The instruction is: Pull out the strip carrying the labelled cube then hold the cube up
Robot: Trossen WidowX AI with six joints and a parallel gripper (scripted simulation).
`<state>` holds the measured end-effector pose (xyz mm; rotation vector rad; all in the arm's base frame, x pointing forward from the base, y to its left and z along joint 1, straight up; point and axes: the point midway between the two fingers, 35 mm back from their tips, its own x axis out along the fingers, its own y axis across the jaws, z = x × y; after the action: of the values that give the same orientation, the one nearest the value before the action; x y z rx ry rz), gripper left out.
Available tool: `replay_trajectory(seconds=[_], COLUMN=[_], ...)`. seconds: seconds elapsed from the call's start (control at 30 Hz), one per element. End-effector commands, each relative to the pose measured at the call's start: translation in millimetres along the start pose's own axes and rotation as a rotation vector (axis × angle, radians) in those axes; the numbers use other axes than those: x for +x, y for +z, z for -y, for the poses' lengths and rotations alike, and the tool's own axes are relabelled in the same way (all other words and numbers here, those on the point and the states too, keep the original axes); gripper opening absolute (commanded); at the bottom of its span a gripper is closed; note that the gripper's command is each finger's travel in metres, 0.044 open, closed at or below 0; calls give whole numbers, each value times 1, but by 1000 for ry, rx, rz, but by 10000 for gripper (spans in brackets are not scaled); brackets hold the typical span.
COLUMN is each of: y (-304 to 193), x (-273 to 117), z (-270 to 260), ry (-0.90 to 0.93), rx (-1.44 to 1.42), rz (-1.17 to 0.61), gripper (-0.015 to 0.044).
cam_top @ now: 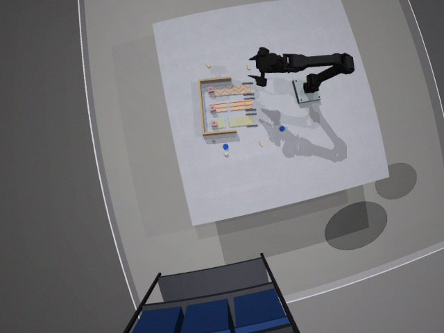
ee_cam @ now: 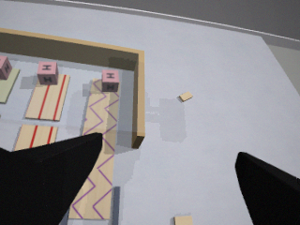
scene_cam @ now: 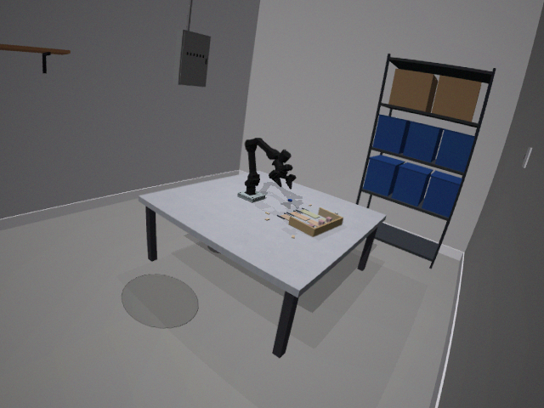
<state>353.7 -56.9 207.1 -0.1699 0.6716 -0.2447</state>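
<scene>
The zigzag strip (cam_top: pixel 231 90) (ee_cam: pixel 99 117) looks unbroken and carries a pink cube (cam_top: pixel 210 89) (ee_cam: pixel 110 81) marked H at its far end. The red-lined strip (cam_top: pixel 240 105) (ee_cam: pixel 47 103) is in two pieces with a gap; a pink H cube (cam_top: pixel 212 108) (ee_cam: pixel 48 73) sits on its far piece. The yellow-green strip (cam_top: pixel 241 121) is also split, with a third pink cube (cam_top: pixel 214 123) (ee_cam: pixel 4 67) on its far piece. My gripper (cam_top: pixel 249 67) (scene_cam: pixel 285 187) (ee_cam: pixel 168 149) is open and empty, above the table, off to the zigzag strip's side. The left finger hides part of the strips in the wrist view.
A three-sided wooden wall (cam_top: pixel 201 107) (scene_cam: pixel 303 228) (ee_cam: pixel 141 98) surrounds the strips' far ends. Dark rails (cam_top: pixel 247 83) (ee_cam: pixel 116 203) flank the near ends. Tan chips (cam_top: pixel 207 65) (ee_cam: pixel 186 97), a blue disc (cam_top: pixel 225 146) and another blue disc (cam_top: pixel 282 127) (scene_cam: pixel 290 200) lie outside.
</scene>
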Motion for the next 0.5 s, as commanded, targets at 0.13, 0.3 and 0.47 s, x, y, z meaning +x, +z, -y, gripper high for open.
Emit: replay_trajectory(seconds=[0.13,0.3,0.47], y=[-25,-25,-25], x=[-54,-54,-54], z=[-99,-99,-99], ry=[408,408,408], rx=[-4,-4,-4], rz=[107,107,107], gripper=[400,400,400])
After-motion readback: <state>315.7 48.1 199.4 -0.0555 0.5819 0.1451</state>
